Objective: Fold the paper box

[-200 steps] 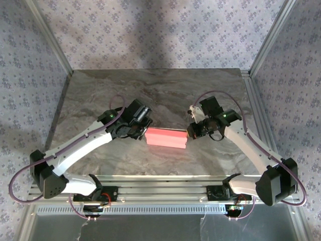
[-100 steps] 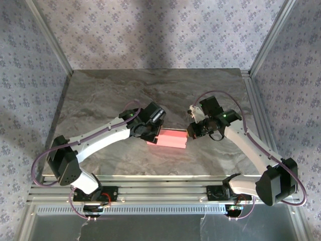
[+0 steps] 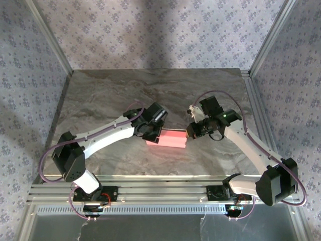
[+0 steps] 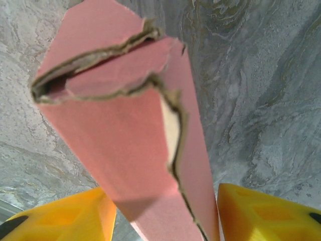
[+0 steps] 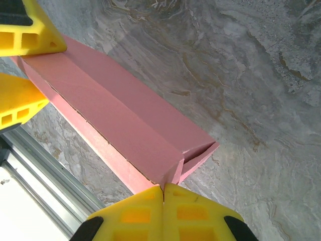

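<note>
The paper box is held as a slim pink tube above the marble table, just in front of the middle. My left gripper is at its left end, jaws open on either side of the box, with a strip of table showing beside the left finger. That end gapes, with ragged flaps and a pale inside. My right gripper is at the right end. Its fingers are pressed together on the corner flap of the box. The left gripper's yellow fingers straddle the far end in the right wrist view.
The marble tabletop stretches back and to both sides of the box. An aluminium rail runs along the near edge, close below the box. Metal frame posts and patterned curtain walls close in the cell.
My left arm has swung right and brought its gripper over the box's left end, covering part of it. The right gripper and the box have stayed put.
</note>
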### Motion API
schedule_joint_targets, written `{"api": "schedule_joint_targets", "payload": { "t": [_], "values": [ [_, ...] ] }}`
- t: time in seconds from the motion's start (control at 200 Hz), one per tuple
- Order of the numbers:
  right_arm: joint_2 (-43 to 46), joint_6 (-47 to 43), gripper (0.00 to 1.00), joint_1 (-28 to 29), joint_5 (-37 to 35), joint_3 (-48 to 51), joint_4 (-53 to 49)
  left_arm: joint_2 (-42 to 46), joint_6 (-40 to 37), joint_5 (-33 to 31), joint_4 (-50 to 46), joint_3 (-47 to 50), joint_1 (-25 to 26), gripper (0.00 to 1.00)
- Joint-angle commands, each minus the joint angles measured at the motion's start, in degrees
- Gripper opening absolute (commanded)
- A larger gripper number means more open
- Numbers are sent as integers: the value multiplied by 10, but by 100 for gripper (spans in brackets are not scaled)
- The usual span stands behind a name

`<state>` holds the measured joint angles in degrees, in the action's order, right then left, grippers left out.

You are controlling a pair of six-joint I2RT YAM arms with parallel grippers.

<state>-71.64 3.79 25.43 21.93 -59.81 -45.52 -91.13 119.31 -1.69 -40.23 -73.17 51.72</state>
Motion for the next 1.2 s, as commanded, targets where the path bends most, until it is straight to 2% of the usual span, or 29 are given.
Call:
{"api": "schedule_joint_targets", "payload": {
  "t": [0.0,0.415,0.645,1.199],
  "values": [
    [6,-4,0,3,13,-4,-3,-12,47,6,-5,5,-5,52],
    [-2,43,0,1,33,-30,-17,-23,44,8,-10,2,-4,44],
    [-15,52,0,-1,37,-47,-27,-27,40,10,-11,-1,-4,44],
    [22,56,0,5,21,29,26,-28,38,4,-5,2,-4,39]
  ]
}}
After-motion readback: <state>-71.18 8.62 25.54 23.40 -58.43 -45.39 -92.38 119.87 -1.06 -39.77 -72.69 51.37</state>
